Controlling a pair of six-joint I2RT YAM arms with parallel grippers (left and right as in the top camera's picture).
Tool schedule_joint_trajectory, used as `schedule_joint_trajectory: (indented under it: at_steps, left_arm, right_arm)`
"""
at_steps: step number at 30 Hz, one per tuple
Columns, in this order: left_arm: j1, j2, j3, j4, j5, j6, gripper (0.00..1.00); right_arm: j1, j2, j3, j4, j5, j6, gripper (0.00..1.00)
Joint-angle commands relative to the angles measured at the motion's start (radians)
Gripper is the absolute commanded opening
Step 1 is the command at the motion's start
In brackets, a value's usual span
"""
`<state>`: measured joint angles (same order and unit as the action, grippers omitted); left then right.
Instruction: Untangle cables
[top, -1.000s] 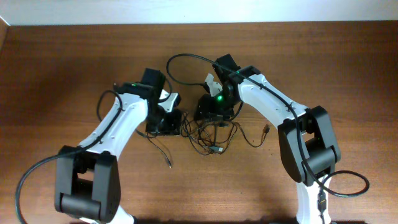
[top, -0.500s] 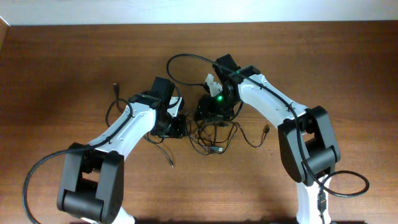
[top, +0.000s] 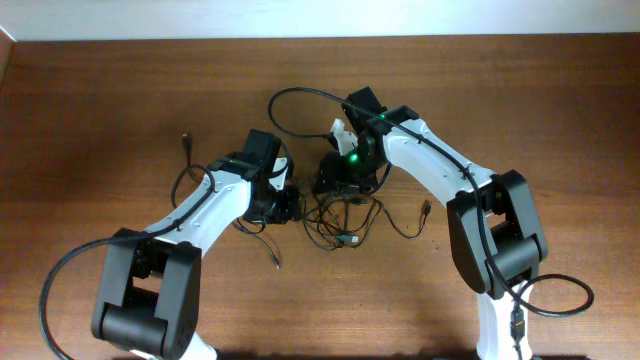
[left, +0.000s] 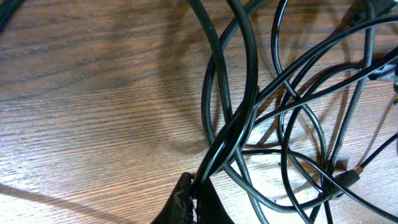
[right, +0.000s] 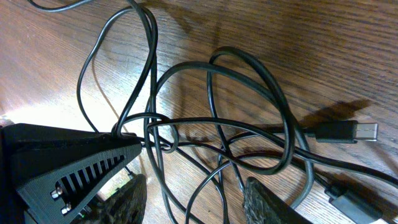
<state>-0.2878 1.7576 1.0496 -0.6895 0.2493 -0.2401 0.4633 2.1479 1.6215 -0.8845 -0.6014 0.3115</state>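
Thin black cables lie tangled in loops on the wooden table between the two arms, with small plug ends. My left gripper sits at the tangle's left edge; in the left wrist view its jaws are shut on two cable strands. My right gripper hovers over the tangle's top; in the right wrist view its fingers stand open with cable loops between them. A USB plug lies at the right.
A loose cable end lies to the left of the left arm, another plug at the right of the tangle. A thicker black wire arcs from the right arm. The left gripper body shows in the right wrist view.
The left arm has lowered its gripper toward the tangle. The right arm has stayed put.
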Motion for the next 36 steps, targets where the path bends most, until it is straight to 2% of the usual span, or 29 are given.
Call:
schedule_joint_trajectory:
  at_steps: [1, 8, 10, 13, 19, 29, 34, 35, 36]
  left_arm:
    - [0.001, -0.052, -0.002, -0.018, -0.003, -0.006, 0.00]
    - [0.001, -0.245, -0.002, -0.039, 0.036, -0.036, 0.00]
    - [0.001, -0.270, -0.002, -0.048, 0.047, -0.036, 0.00]
    - [0.001, -0.302, -0.002, -0.072, 0.046, -0.036, 0.00]
    - [0.002, -0.302, -0.002, -0.083, 0.043, -0.036, 0.00]
    - [0.003, -0.302, -0.002, -0.087, 0.042, -0.035, 0.00]
    - [0.003, -0.302, -0.002, -0.090, 0.043, -0.036, 0.00]
    - [0.005, -0.302, -0.002, -0.089, 0.044, -0.036, 0.00]
    - [0.016, -0.302, -0.002, -0.090, 0.059, -0.036, 0.00]
  right_arm:
    - [-0.005, 0.019, -0.012, 0.001, 0.013, -0.008, 0.50]
    - [-0.005, 0.019, -0.081, 0.027, -0.002, -0.007, 0.50]
    - [-0.005, 0.019, -0.081, 0.039, -0.103, -0.009, 0.51]
    - [-0.006, 0.019, -0.081, 0.055, -0.364, -0.046, 0.51]
    - [-0.006, 0.019, -0.081, 0.075, -0.454, -0.045, 0.51]
    - [-0.034, 0.019, -0.080, 0.096, -0.439, -0.033, 0.51]
    - [-0.090, 0.019, -0.080, -0.003, -0.439, -0.089, 0.52]
    - [-0.087, 0.019, -0.080, -0.010, -0.442, -0.098, 0.57]
    - [-0.080, 0.019, -0.080, -0.008, -0.442, -0.098, 0.58]
